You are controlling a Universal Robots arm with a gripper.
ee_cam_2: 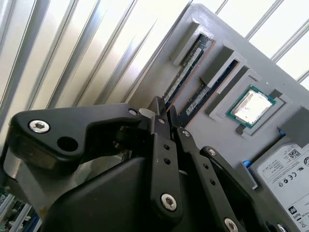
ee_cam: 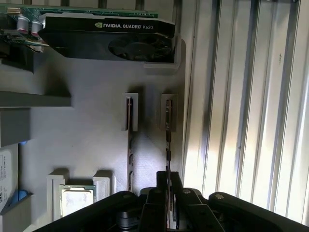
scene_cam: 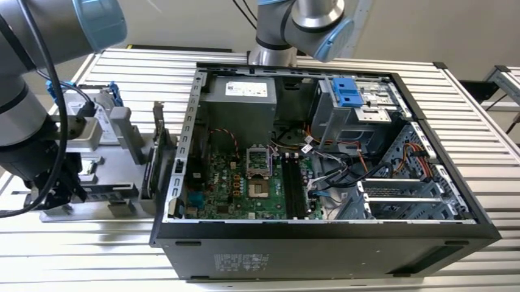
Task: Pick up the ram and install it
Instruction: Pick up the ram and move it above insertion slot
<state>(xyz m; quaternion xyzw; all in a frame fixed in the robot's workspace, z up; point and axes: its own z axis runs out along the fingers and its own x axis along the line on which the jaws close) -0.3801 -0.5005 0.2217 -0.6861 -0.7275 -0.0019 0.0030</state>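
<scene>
At the exterior view's left I hang over the gray tray (scene_cam: 97, 212), with the open computer case (scene_cam: 325, 243) to its right. My gripper (ee_cam: 168, 186) is pinched together on the ram (ee_cam: 168, 140), which stands on edge in the tray slot nearest the slatted table (ee_cam: 241, 121) and is not yet lifted out. A second stick (ee_cam: 129, 145) stands just beside it, with a processor (ee_cam: 75, 200) farther in.
</scene>
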